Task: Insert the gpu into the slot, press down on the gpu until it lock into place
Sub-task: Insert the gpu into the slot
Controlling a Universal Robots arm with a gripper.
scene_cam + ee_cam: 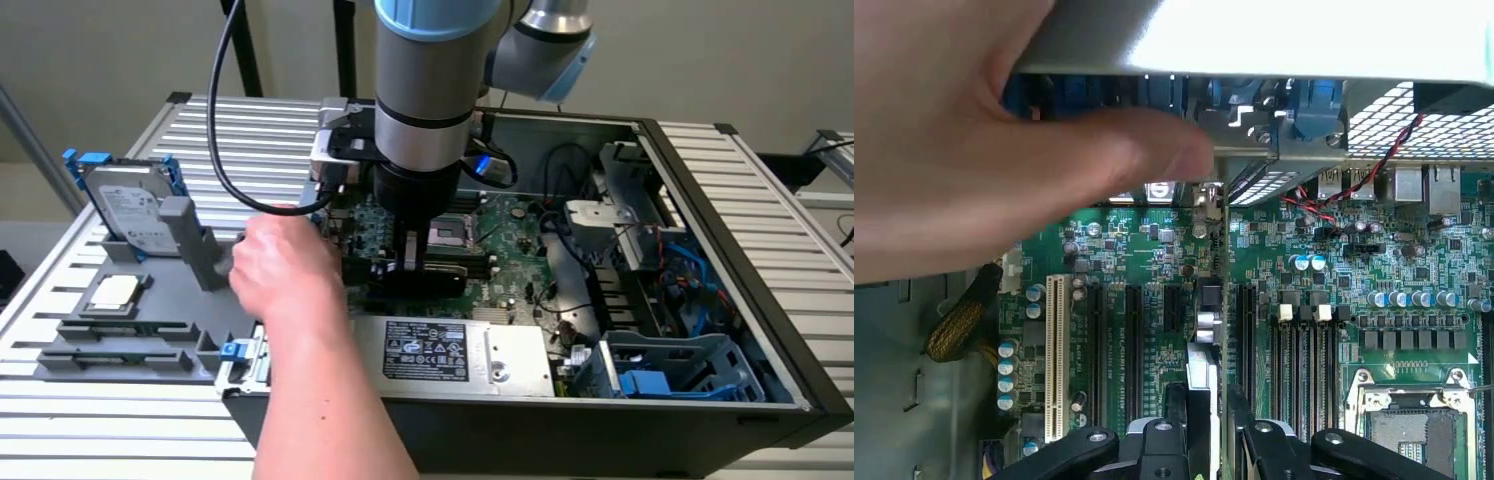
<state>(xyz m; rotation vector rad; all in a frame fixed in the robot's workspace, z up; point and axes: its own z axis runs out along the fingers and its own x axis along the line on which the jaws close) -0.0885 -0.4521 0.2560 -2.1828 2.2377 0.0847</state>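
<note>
My tool (pixel 1207 405) grips the gpu (pixel 1205 340) edge-on, upright over the motherboard (pixel 1414 290). A person's hand (pixel 287 270) sits just beside it.

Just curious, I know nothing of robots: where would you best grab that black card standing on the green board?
Its top edge, from straight above, pinching the two flat faces. The gpu stands upright and thin among close sockets; the gripper clamps it just so.

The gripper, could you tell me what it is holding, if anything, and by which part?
The gripper holds the gpu by its top edge, clamped from both faces, the card standing on edge over the motherboard.
</note>
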